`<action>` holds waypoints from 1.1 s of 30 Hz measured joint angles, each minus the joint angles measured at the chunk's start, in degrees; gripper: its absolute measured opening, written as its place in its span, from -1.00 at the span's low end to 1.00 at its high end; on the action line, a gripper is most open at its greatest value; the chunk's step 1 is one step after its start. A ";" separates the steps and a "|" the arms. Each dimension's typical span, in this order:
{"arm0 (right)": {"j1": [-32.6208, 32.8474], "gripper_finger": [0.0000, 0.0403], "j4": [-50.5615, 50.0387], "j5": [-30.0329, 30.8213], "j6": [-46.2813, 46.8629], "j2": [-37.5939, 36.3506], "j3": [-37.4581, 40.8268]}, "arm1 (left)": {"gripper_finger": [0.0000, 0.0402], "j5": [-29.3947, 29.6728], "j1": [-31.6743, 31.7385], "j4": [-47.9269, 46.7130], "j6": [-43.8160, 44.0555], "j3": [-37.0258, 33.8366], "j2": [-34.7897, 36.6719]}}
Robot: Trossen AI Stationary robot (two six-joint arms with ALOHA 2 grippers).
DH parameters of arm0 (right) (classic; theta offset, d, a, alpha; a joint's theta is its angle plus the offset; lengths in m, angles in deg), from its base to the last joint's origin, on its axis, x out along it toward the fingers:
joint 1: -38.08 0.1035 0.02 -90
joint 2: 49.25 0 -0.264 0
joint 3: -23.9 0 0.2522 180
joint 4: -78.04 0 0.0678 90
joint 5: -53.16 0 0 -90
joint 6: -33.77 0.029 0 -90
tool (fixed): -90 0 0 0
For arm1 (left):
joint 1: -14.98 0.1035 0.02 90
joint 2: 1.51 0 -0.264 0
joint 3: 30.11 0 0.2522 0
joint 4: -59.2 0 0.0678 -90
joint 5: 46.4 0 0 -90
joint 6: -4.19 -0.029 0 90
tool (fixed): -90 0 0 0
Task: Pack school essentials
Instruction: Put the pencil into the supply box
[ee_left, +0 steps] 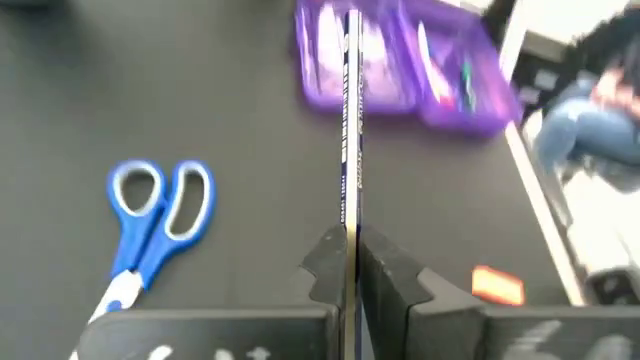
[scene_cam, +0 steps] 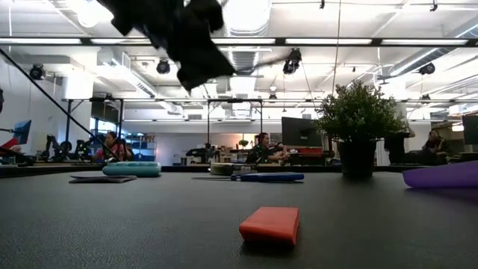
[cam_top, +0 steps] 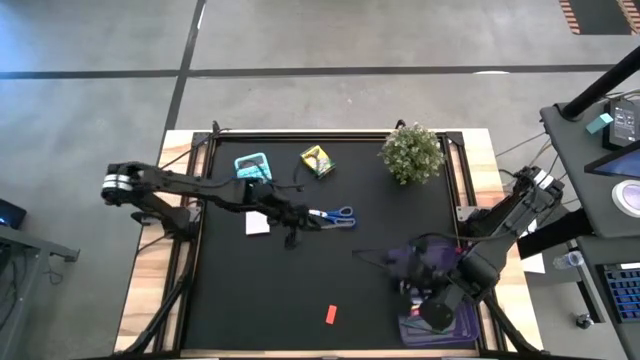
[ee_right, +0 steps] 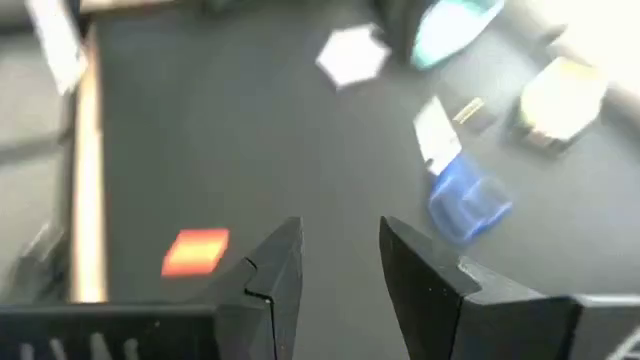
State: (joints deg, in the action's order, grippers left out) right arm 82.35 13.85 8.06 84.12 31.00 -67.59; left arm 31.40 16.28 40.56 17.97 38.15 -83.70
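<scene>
My left gripper (cam_top: 293, 228) hangs above the table's middle, shut on a thin dark-blue pen (ee_left: 347, 130); in the low view it shows high above the table (scene_cam: 183, 41). The blue-handled scissors (cam_top: 335, 217) and the white note pad (cam_top: 257, 223) lie flat beside it. The yellow crayon box (cam_top: 317, 160) lies at the far side. The orange eraser (cam_top: 331, 314) lies near the front edge. My right gripper (ee_right: 340, 265) is open and empty over the near right of the table (cam_top: 405, 272). The translucent purple case (ee_left: 400, 65) holds several pens. My left gripper pinches the pen near one end (ee_left: 347, 235) between its two fingers. The pen runs along the fingers and sticks out far ahead of their tips, toward the purple case. It is lifted clear of the table.
A bushy potted plant (cam_top: 412, 152) stands at the far right. A teal object (cam_top: 252, 166) lies at the far left of the mat. The purple case (cam_top: 440, 325) lies at the near right corner, partly under my right arm. People sit in the room behind.
</scene>
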 joint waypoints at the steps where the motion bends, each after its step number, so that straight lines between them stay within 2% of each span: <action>1: -0.01 -0.38 0.25 4.76 -0.42 -0.76 0.00 | -1.00 1.56 0.00 0.10 1.29 0.00 1.28; 4: -0.40 -0.39 1.73 17.45 -0.41 -3.64 0.00 | -1.00 6.59 0.11 1.23 5.12 0.26 5.19; 6: -1.61 -0.39 4.00 22.31 0.57 -5.55 0.00 | -0.99 9.34 0.11 3.30 6.00 0.91 7.26; 9: -4.86 -0.40 7.71 22.69 0.45 -7.62 -0.29 | -0.99 11.73 0.11 8.97 8.19 0.96 10.21; 14: -10.94 -0.40 18.35 22.37 -6.92 -9.23 -1.51 | -0.99 13.43 0.11 19.34 8.42 1.01 13.72; 17: -15.02 -0.35 25.83 16.50 -11.99 -10.53 -2.22 | -0.99 14.25 0.11 23.06 8.48 0.98 14.78; 22: -22.43 -0.14 42.64 -3.86 -21.77 -11.17 -2.54 | -0.99 14.40 0.11 27.93 10.97 1.20 15.14; 24: -24.63 -0.03 47.87 -9.77 -24.66 -10.89 -2.56 | -0.99 14.54 0.11 29.60 11.44 1.22 15.10; 29: -28.71 0.23 49.40 -11.94 -24.29 -10.76 -2.47 | -1.00 14.61 0.11 33.62 12.99 1.22 15.05; 33: -30.83 0.36 50.20 -13.50 -23.32 -9.93 -2.45 | -1.00 16.00 0.11 34.49 13.47 1.22 15.05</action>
State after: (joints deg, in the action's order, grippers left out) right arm 51.52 64.04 -5.44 60.80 21.07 -70.04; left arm 47.40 16.39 75.04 31.44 39.37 -68.65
